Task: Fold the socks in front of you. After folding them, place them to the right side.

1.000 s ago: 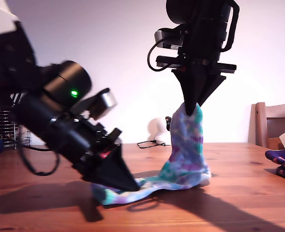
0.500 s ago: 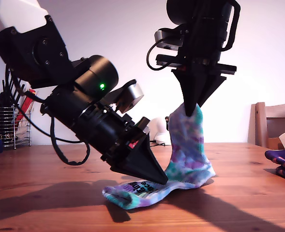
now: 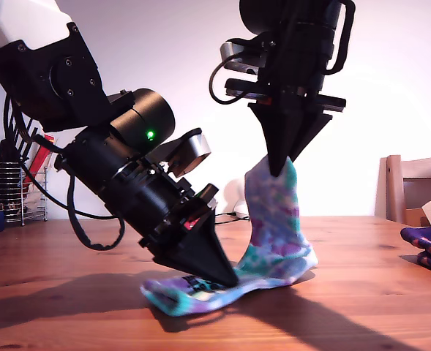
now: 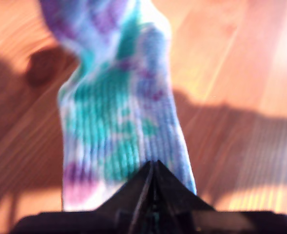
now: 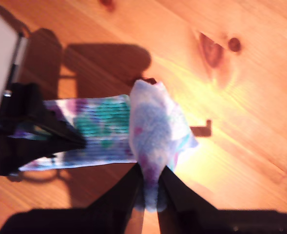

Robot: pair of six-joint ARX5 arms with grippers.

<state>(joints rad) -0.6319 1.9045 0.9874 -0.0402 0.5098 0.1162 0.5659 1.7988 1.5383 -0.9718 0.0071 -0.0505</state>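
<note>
Both pinching tie-dye sock [image 3: 274, 234]: my second gripper [image 3: 279, 170] at 12 o'clock, my first gripper [image 3: 226, 278] low; thin bites, tension could slip it.

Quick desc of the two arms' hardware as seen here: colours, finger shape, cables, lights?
Both arms are matte black. My first gripper and my second gripper each end in wedge-shaped fingers tapering to a point. One arm shows a green LED, a silver camera housing, a white upper link and looping black cables.
</note>
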